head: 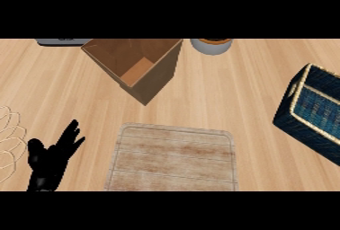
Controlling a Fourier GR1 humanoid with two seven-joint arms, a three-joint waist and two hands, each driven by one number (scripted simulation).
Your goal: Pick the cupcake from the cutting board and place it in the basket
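head view, one moment. left hand (48,157) shows near the table's (60,85) near-left corner, fingers straight and apart, pointing up, holding nothing; it reads as resting, parked clear of the work area. right hand does not show anywhere in view.

cutting board (174,157) lies flat at the near edge, about centre, pale worn wood with a raised rim. its whole visible top is bare: no cupcake on it, and none elsewhere on the table. i cannot tell where the cupcake is. possibly it is with the unseen right hand, but nothing in view confirms that.

basket (312,114) sits at the right edge, dark blue weave with a pale rim, upright and turned at an angle, its open top facing up, which leaves the opening reachable from the board side. only part of its inside shows; i see no cupcake in it.

other items: open cardboard box (136,67) at the far edge, left of centre, no flaps showing; a grey cup-like vessel (212,46) just right of it, cut by the far edge; a dark flat object (63,42) at the far-left; pale wire loops (9,134) at the left edge, beside the left hand.

judgement: pick appears done or in progress out of view; placement unconfirmed.
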